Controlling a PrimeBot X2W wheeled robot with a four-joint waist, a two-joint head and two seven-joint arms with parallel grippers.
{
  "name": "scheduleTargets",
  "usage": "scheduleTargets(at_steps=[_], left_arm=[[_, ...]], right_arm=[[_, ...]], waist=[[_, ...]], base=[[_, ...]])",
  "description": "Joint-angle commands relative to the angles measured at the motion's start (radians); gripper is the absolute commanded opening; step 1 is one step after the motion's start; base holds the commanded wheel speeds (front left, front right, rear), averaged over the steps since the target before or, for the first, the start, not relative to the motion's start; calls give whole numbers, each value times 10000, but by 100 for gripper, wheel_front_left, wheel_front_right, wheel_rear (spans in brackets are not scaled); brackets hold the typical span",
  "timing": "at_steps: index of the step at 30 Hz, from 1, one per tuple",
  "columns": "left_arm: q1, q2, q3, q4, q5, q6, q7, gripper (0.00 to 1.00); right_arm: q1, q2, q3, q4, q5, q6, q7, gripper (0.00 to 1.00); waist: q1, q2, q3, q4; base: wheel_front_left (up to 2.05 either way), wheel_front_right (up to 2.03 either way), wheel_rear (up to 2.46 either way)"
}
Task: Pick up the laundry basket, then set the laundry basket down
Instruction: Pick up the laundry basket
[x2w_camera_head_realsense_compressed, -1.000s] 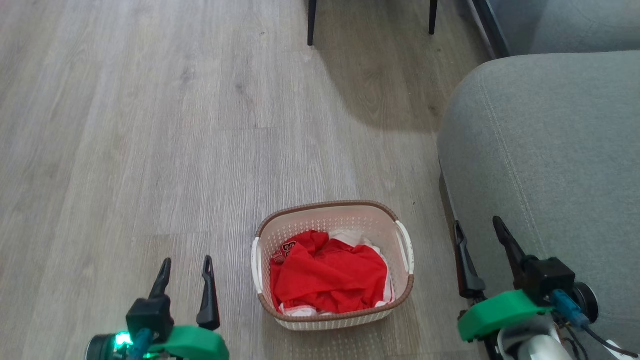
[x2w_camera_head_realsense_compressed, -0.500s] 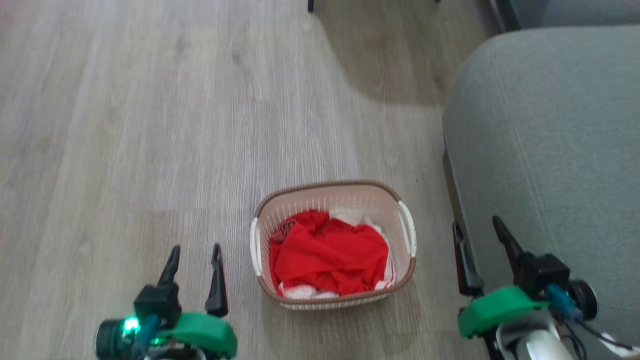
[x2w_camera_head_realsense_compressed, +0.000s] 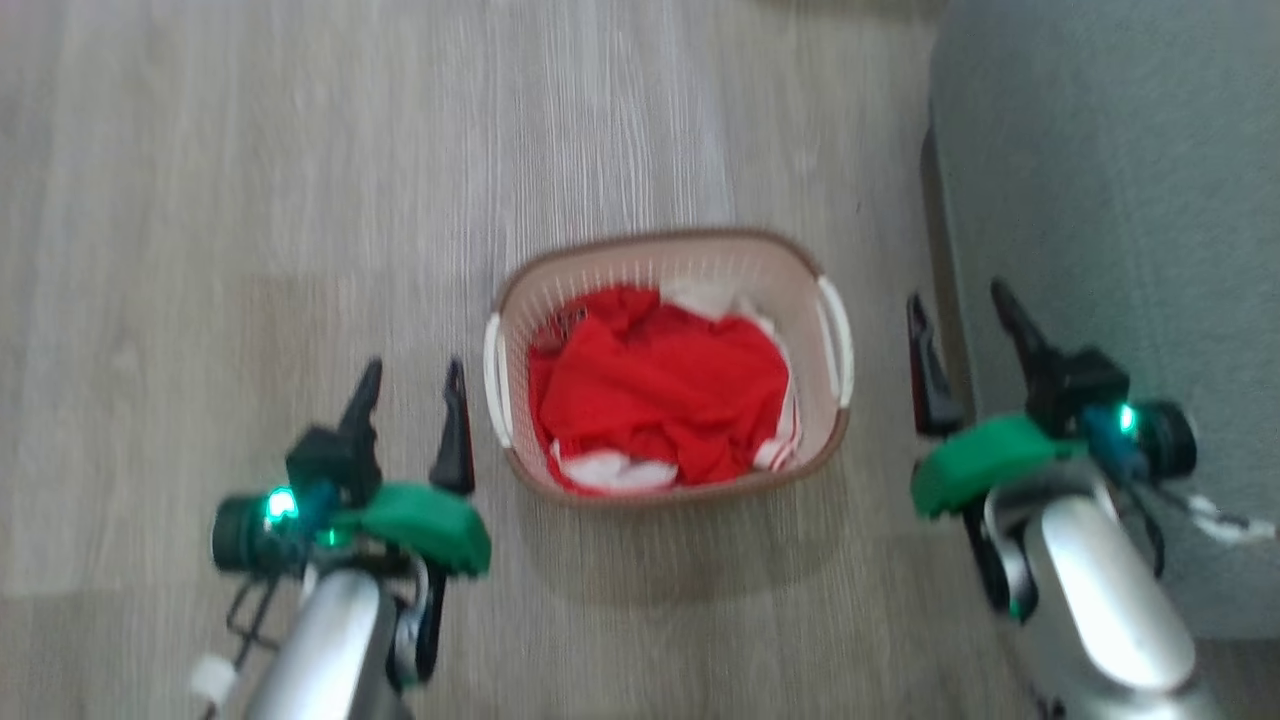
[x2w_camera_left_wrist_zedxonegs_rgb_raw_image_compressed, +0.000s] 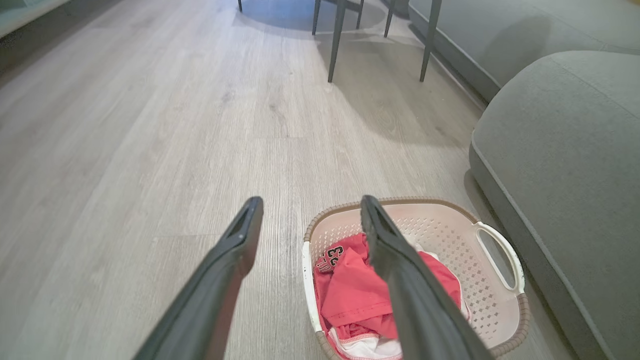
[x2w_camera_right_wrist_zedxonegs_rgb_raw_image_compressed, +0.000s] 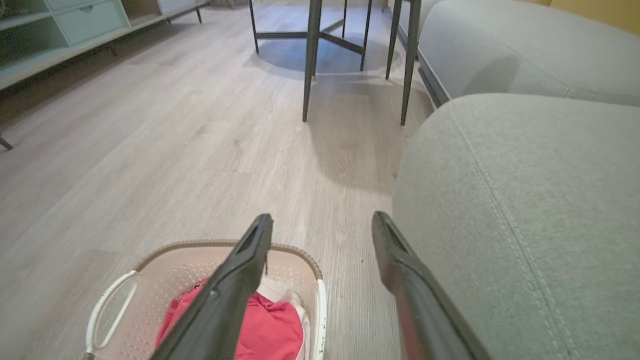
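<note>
- A living room in a home: a grey fabric sofa (x2w_camera_right_wrist_zedxonegs_rgb_raw_image_compressed: 525, 200) with stitched seams runs along one side.
- Pale, wood-look planks make up the floor (x2w_camera_left_wrist_zedxonegs_rgb_raw_image_compressed: 125, 125) across the open space.
- Thin dark furniture legs (x2w_camera_right_wrist_zedxonegs_rgb_raw_image_compressed: 311, 60) stand further off, casting a shadow on the boards.
- A low cabinet (x2w_camera_right_wrist_zedxonegs_rgb_raw_image_compressed: 75, 20) with a drawer and open shelves lines the room's edge.
- A laundry basket (x2w_camera_head_realsense_compressed: 640, 268) of red and white clothes (x2w_camera_head_realsense_compressed: 660, 390) sits on the floor beside the sofa.
</note>
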Motion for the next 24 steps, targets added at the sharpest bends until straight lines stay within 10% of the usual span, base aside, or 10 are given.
scheduleTargets(at_steps=[1,24], left_arm=[[-559,57,229,-109,-159,17,-95,100],[-4465,56,-852,3251,-1575,-73,-95,100]], right_arm=[[-485,-70,142,-56,-117,-15,-122,100],[-4293,-70,-468,3497,-482,-15,-122,100]], waist=[[-2,0,1099,5],[-2,0,5228,274]], base=[[0,0,0],[0,0,0]])
